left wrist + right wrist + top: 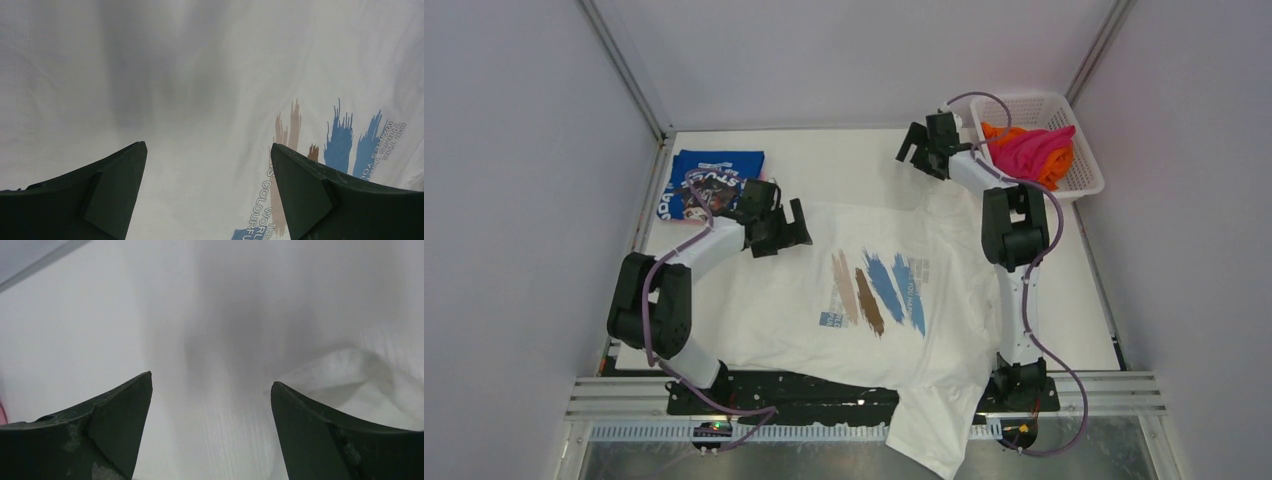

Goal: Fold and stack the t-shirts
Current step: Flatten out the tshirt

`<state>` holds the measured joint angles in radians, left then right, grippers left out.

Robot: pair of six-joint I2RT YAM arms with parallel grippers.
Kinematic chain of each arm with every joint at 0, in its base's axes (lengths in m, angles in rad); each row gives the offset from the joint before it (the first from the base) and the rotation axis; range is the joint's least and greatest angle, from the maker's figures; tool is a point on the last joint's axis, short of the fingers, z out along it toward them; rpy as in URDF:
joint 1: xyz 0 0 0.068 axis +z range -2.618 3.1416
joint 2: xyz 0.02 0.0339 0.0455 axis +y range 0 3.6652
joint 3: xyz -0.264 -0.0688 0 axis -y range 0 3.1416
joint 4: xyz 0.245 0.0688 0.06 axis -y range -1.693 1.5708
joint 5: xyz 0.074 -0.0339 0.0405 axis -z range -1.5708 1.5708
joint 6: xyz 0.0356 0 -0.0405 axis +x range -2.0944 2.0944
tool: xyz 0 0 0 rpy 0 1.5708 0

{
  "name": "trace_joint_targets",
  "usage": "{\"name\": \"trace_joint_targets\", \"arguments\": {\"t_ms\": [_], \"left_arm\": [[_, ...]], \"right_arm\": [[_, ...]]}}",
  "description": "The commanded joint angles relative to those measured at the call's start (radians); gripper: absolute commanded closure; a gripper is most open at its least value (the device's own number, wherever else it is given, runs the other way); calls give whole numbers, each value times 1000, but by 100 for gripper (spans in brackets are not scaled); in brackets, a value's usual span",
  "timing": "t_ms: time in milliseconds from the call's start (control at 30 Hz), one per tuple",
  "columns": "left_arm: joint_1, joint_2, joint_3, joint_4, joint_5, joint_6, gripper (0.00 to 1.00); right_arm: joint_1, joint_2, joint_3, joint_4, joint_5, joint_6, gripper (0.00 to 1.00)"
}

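At the near edge, one end of the white t-shirt (pixel 804 300) hangs over the front of the bench (pixel 844 160), between the two arm bases. I judge this end must be pulled back onto the bench before a clean fold is possible. The rest of the shirt lies spread and mostly flat, with the brown and blue brush-stroke print (pixel 879 285) facing up, so it is laid out for folding but not yet folded.

A little farther, the left claw (pixel 784 240) hovers over the far left part of this shirt. In the left wrist view the left claw (pixel 207 146) is wide apart with only smooth cloth below and nothing between the fingers. It seems placed there to take the shirt's edge.

Farther again, the right claw (pixel 919 160) is above the far right corner of the shirt. The right wrist view shows it wide and empty also, with bare bench to one side and a rumpled white fold (pixel 350 375) at the other, probably the corner it must catch.

At the far left lies the blue t-shirt (pixel 714 180), folded, which I take as the start of the stack. At the far right the white mesh basket (pixel 1084 180) holds the magenta t-shirt (pixel 1034 148) and the orange t-shirt (pixel 996 132), bunched and waiting.
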<state>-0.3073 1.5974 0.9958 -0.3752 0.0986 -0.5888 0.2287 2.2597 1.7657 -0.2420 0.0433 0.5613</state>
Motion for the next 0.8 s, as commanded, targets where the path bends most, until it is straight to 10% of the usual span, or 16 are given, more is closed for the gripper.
{"name": "trace_joint_targets", "arguments": {"t_ms": [0,167,433,767], "left_arm": [[4,-33,31,1,-19,25,0],[4,-82,1,20,-7,20,0],[4,-123,-38,51,44,15,0],[4,-132,-53,47,38,23,0]], "right_arm": [[1,50,223,9,-12,-17,5],[0,-49,189,-1,-25,-127,5],[-2,-383,-300,13,39,-129,4],[-3,-291,-338,10,-7,-88,5]]}}
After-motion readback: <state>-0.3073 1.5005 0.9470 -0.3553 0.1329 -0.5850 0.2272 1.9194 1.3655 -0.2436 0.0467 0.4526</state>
